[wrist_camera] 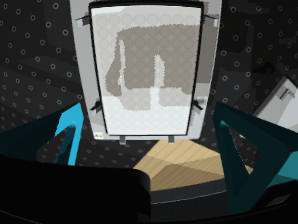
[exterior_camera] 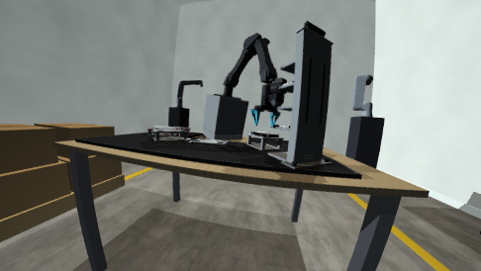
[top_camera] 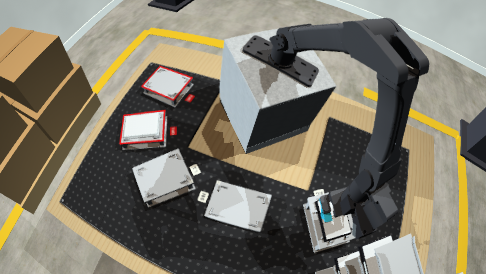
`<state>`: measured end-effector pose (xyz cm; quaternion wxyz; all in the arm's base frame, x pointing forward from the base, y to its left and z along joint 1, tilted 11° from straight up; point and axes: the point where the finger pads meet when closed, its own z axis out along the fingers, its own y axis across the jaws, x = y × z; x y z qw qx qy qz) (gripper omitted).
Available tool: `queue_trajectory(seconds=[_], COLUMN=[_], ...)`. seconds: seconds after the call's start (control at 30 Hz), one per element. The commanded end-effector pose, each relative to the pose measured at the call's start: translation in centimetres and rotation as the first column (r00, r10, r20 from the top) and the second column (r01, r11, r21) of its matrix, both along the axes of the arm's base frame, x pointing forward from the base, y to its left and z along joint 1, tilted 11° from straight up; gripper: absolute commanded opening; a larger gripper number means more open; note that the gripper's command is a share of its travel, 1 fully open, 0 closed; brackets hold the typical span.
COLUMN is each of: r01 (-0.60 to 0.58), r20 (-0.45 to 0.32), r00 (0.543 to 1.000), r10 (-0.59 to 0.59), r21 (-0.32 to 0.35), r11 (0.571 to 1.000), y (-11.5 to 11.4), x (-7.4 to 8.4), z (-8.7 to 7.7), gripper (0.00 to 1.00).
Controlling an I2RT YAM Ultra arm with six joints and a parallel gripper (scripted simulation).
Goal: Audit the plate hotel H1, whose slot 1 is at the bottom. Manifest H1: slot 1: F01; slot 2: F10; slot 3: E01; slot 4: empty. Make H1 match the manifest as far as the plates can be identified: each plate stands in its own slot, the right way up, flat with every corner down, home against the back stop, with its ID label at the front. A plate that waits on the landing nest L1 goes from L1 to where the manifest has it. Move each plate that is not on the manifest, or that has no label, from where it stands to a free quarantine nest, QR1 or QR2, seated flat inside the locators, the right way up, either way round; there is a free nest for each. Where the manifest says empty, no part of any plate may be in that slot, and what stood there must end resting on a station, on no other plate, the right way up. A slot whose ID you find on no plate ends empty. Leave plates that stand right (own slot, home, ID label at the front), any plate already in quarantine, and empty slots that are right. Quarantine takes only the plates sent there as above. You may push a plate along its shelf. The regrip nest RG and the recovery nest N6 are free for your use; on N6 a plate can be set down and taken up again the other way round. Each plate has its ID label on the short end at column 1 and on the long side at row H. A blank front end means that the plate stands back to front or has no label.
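Observation:
A white plate [wrist_camera: 147, 70] lies flat on the landing nest [top_camera: 330, 227] in front of the plate hotel [exterior_camera: 309, 94]. My gripper [wrist_camera: 148, 109] [exterior_camera: 267, 139] is open and empty, pointing down, and hangs a little above the plate's near end, with its cyan fingers apart on either side. It also shows in the top view [top_camera: 326, 212] and in the exterior view [exterior_camera: 263, 117], above the nest with the plate. The hotel's shelves [top_camera: 385, 255] are cut off at the picture's lower right edge; its slots and labels cannot be read.
Two red-framed quarantine nests [top_camera: 167, 85] [top_camera: 143, 128] stand at the far left of the mat. A raised grey nest [top_camera: 163, 177] and a flat grey nest [top_camera: 237, 205] lie in the middle. The arm's grey pedestal block [top_camera: 275, 90] stands behind.

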<state>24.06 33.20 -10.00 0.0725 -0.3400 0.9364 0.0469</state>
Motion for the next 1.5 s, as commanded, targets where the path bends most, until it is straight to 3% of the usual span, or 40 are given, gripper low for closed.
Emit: queue_trajectory(seconds=[0.0, 1.23, 1.43, 1.47], r01=[0.001, 0.001, 0.001, 0.001], r20=[0.017, 0.017, 0.017, 0.017], r00=[1.000, 1.000, 1.000, 1.000], r10=[-0.002, -0.002, -0.002, -0.002], r21=[0.024, 0.024, 0.024, 0.024], r11=[1.000, 1.000, 1.000, 1.000], y=[0.7, 1.3, 1.4, 1.4], x=[0.5, 1.0, 1.0, 1.0], z=[0.4, -3.9, -4.0, -4.0], gripper=[1.00, 1.00, 1.00, 0.86])
